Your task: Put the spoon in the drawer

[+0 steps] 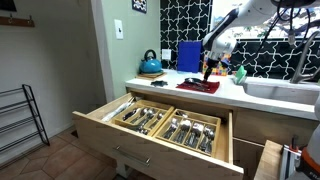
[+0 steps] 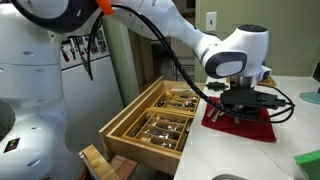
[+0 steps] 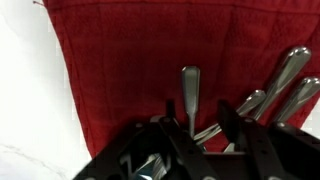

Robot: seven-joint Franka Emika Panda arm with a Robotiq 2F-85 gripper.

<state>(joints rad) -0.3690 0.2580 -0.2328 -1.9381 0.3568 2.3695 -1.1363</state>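
Observation:
The spoon (image 3: pixel 190 92) is a slim silvery utensil lying on the red mat (image 3: pixel 110 60), its handle running straight between my two fingers. My gripper (image 3: pixel 197 118) is open, low over the mat, with one finger on each side of the handle and a clear gap on both sides. In both exterior views the gripper (image 1: pixel 209 72) (image 2: pixel 240 108) hangs just above the mat on the counter, and the spoon is too small to make out. The pale wood drawer (image 1: pixel 125 148) (image 2: pixel 122 128) stands pulled out below the counter, its divided compartments holding cutlery.
More silvery utensils (image 3: pixel 285 75) lie on the mat beside the spoon. A blue kettle (image 1: pixel 150 65) and a blue board (image 1: pixel 189 56) stand at the back of the counter. A sink (image 1: pixel 285 92) is beside the mat. A wire rack (image 1: pixel 20 115) stands on the floor.

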